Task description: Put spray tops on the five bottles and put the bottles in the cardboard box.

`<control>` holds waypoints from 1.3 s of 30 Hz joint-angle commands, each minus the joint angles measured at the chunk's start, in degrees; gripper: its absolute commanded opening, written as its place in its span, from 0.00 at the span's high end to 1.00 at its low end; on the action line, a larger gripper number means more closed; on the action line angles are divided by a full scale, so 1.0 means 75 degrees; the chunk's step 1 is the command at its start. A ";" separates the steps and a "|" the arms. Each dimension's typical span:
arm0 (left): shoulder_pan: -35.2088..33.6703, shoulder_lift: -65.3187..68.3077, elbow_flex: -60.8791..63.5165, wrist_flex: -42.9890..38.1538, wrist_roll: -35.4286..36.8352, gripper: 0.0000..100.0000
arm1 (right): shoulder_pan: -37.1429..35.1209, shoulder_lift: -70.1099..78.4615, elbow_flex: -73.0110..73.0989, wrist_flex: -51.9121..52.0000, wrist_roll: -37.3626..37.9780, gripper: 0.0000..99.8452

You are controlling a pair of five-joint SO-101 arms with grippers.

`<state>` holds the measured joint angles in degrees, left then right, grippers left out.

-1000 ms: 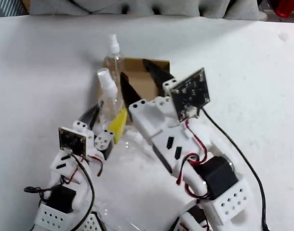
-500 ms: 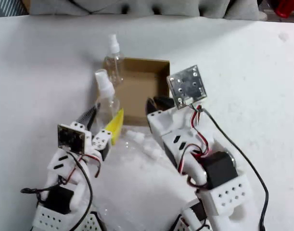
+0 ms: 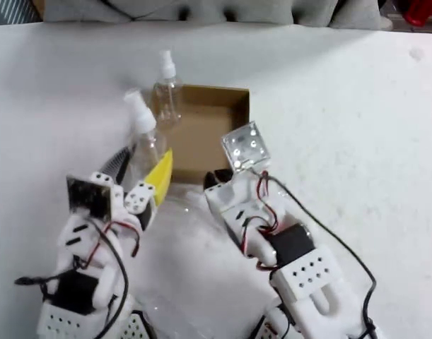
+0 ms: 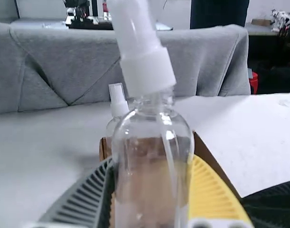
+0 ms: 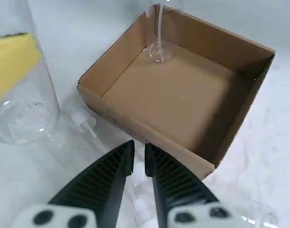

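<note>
Clear plastic, white cap: in the high view the bottle (image 3: 141, 145) sits held in the left gripper (image 3: 143, 159), black finger on one side and yellow on the other. Within the last second it has shifted left and a little farther off. The right gripper (image 3: 214, 176) has pulled back from over the box (image 3: 216, 120) to the box's near edge. Its fingers, wide a second ago, are now narrow. I judge the capping of this bottle is done and the box is next. The bottle's long axis runs near to far with the spray top at the far end, leaning left. A second bottle (image 3: 167, 95) stands straighter in the box's far left corner. Both are on the white worktop (image 3: 343, 106).

In the left wrist view the left gripper (image 4: 149, 199) clamps the bottle (image 4: 152, 166) low on its body. The top points up but looks canted against the body, so it may not sit square. The second bottle (image 4: 117, 97) and box (image 4: 201, 147) lie just beyond.

In the right wrist view the right gripper (image 5: 138, 147) hangs before the box (image 5: 135, 128), fingers almost touching and holding nothing. The second bottle (image 5: 159, 50) stands inside, and the held bottle (image 5: 26, 109) is beside the box.
</note>
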<state>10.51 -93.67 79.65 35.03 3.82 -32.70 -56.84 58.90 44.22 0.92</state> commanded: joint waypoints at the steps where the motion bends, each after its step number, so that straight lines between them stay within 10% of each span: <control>1: -0.0064 0.1237 -0.0774 -0.0692 0.0305 0.98 | -0.0287 -0.0111 0.0152 -0.0475 0.0012 0.99; 11: -0.0064 0.2421 -0.0727 -0.2333 0.2462 0.98 | -0.1987 -0.0111 0.1664 -0.2596 -0.1137 0.99; 39: 0.0018 0.1635 0.0059 -0.1078 0.1407 0.98 | -0.2549 -0.0111 0.3739 -0.6769 -0.1114 0.99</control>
<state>10.59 -77.23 80.53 23.78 18.24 -51.96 -56.84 87.30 -5.27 -7.52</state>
